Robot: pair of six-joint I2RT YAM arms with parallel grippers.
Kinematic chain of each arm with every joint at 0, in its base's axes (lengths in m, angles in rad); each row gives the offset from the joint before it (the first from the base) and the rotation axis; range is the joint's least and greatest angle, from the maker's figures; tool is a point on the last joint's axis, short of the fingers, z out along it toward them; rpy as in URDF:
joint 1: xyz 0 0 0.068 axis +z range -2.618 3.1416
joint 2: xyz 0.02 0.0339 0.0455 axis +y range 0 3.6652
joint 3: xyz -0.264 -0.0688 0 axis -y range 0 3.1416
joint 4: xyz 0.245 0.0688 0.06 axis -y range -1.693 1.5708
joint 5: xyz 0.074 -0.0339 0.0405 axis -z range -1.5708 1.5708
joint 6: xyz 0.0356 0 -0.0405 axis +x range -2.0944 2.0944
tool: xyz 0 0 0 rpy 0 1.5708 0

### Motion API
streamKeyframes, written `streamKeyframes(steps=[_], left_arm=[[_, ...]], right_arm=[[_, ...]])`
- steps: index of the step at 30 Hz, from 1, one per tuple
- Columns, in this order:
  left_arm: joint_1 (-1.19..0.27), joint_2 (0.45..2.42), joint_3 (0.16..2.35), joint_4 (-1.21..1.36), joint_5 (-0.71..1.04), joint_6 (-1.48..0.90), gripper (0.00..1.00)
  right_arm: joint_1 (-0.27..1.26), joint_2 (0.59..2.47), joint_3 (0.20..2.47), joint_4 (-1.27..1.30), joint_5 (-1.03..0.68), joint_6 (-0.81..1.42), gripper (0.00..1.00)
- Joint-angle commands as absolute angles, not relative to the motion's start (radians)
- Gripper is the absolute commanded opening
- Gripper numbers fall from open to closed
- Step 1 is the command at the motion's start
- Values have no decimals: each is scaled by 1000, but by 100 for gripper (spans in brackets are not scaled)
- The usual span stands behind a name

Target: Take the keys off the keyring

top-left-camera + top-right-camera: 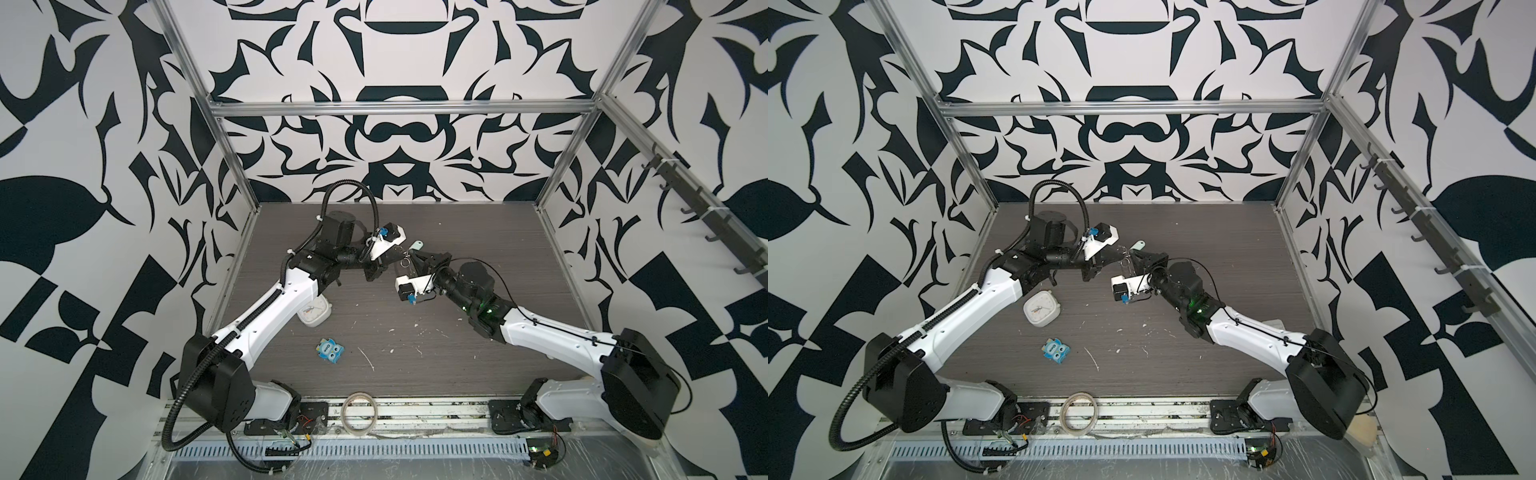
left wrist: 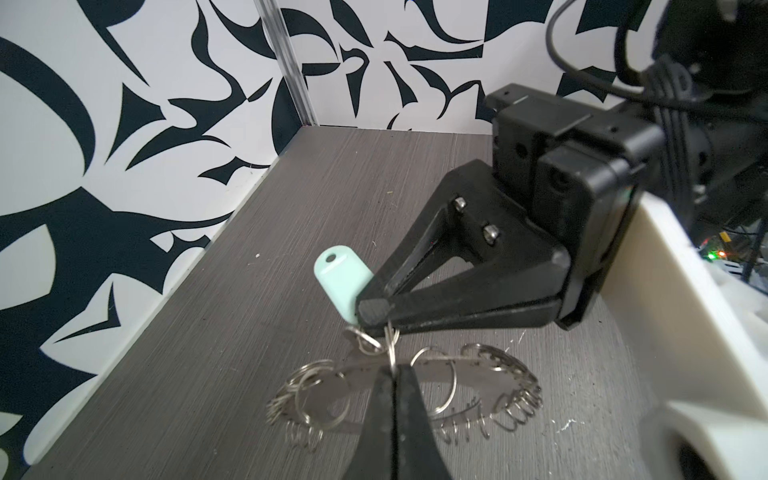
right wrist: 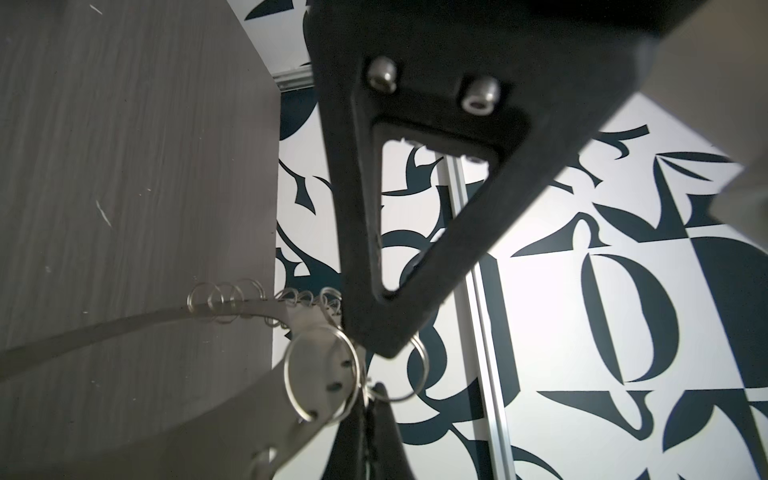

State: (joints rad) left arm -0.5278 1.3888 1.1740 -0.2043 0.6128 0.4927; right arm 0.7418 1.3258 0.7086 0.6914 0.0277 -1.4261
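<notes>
L jaws: closed on split ring [image 2: 390,347] at keyring [image 2: 465,368] rim.
R jaws: closed on a ring, just beside L.

Dark grey wood-grain tabletop [image 1: 1225,249], white scuffs. White square clock [image 1: 1042,309] left of centre; small blue packet [image 1: 1054,350] just below.

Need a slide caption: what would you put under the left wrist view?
Left claw pinches a split ring at the keyring while right claw grips a ring beside the mint key tag.
</notes>
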Motion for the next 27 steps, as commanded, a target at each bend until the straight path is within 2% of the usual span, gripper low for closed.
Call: streamKeyframes(steps=[1,14,23,27], left_arm=[[-530,1386,1214,-157,636,456,0],[-519,1475,1343,-199,625,362,0],[-519,1493,1348,-220,628,330,0],[-517,1492,1347,-215,603,371,0]], right_arm=[[742,1326,738,746,94,-1490,0],[776,1240,729,692,135,-1578,0],[777,1235,760,710,165,-1613,0],[778,1227,779,644,141,-1579,0]])
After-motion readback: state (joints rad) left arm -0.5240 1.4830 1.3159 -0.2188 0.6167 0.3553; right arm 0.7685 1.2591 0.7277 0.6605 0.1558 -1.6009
